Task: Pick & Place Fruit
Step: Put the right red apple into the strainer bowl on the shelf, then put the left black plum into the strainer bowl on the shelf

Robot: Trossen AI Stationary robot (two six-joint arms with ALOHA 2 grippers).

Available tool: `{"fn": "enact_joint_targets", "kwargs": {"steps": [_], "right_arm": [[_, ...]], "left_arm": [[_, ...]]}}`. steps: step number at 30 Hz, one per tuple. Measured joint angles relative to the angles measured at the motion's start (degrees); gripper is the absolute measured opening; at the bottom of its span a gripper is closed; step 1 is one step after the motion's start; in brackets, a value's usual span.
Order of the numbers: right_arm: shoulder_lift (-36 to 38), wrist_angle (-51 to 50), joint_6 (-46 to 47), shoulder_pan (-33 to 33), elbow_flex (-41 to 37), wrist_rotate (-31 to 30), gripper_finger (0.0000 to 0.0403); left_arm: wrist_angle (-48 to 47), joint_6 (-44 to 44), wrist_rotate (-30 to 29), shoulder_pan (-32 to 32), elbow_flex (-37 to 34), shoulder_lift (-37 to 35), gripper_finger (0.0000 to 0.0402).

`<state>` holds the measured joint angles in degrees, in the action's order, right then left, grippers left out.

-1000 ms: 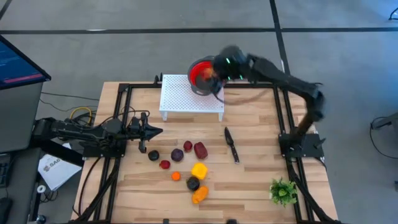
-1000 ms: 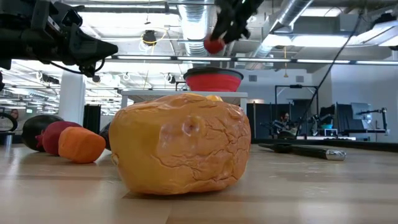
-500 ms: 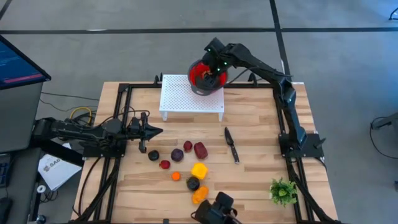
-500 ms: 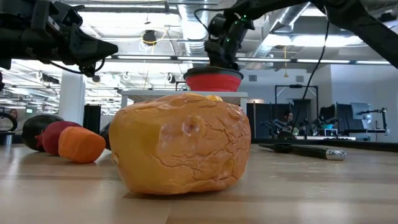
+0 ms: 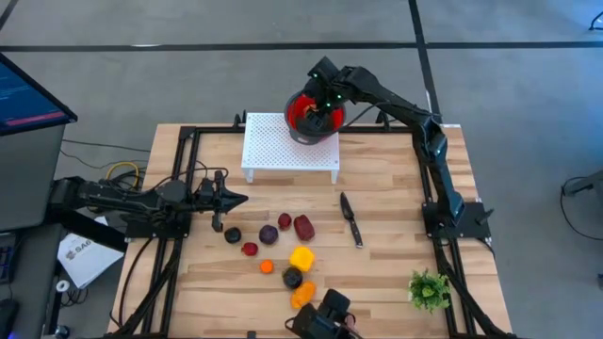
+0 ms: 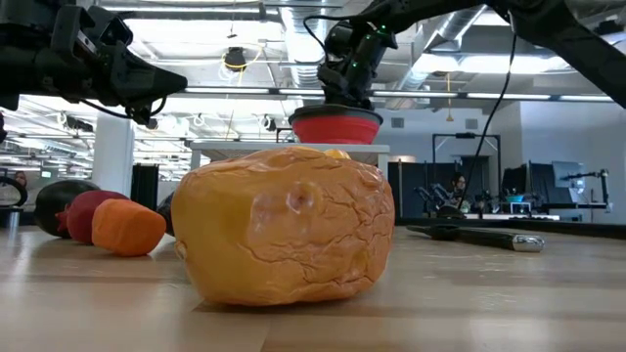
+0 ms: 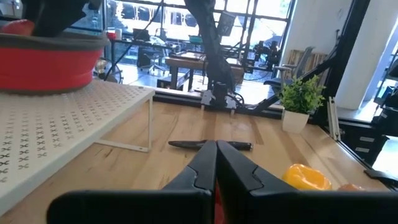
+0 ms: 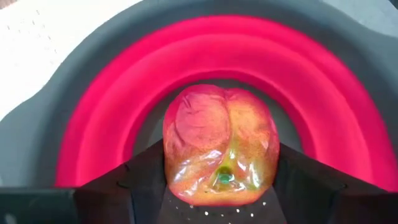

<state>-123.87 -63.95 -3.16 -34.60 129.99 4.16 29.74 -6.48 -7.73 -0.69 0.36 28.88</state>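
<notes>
From my station I see the right gripper (image 5: 322, 102) reaching down into the red bowl (image 5: 300, 105), which stands on the white perforated rack (image 5: 283, 146) near the table's far edge. Through the right wrist camera a red-and-yellow apple (image 8: 221, 144) sits in the bowl's bottom, framed between the two dark fingers (image 8: 146, 180); they stand on either side of it, spread apart, and I cannot tell whether they touch it. The left gripper (image 5: 234, 199) hangs over the left side of the wooden table (image 5: 386, 273), fingers pressed together with nothing between them, pointing toward the middle. The remaining fruit lies in a loose cluster toward the table's near edge: a dark red piece (image 5: 302, 227), a small red one (image 5: 284, 220), a dark purple one (image 5: 268, 234), a blackish one (image 5: 233, 235), another small red one (image 5: 250, 249), a small orange one (image 5: 267, 266), a yellow pepper (image 5: 301, 257), a dark round one (image 5: 292, 278) and an orange piece (image 5: 302, 296) nearest the edge. A black-handled knife (image 5: 351, 219) lies right of the cluster, and a green plant sprig (image 5: 429, 289) stands at the near right corner.
</notes>
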Motion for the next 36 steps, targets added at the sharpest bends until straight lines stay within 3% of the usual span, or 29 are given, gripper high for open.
{"fn": "enact_joint_targets", "kwargs": {"steps": [7, 12, 23, 30, 36], "right_arm": [[0.00, 0.08, 1.61, -0.05, 0.00, -2.74, 0.0287], [0.00, 0.09, 1.70, -0.08, 0.00, -9.13, 0.0289], [1.38, 2.06, -0.54, 1.35, -0.09, -13.77, 0.0290], [7.60, 2.11, -5.02, 7.12, -0.09, -22.35, 0.0290], [13.32, 2.00, -6.85, 15.79, -2.51, -24.05, 0.0290]], "left_arm": [[0.00, -1.28, 0.07, 0.00, 0.00, 0.07, 0.0004], [-0.02, -1.55, 0.31, 0.00, -0.01, 0.07, 0.0004], [-0.07, -2.82, 0.52, 0.00, 0.00, 0.07, 0.0004], [-0.13, -2.84, 0.52, 0.00, 0.00, 0.07, 0.0004], [-0.17, -2.84, 0.52, 0.00, 0.00, 0.07, 0.0004]]}}
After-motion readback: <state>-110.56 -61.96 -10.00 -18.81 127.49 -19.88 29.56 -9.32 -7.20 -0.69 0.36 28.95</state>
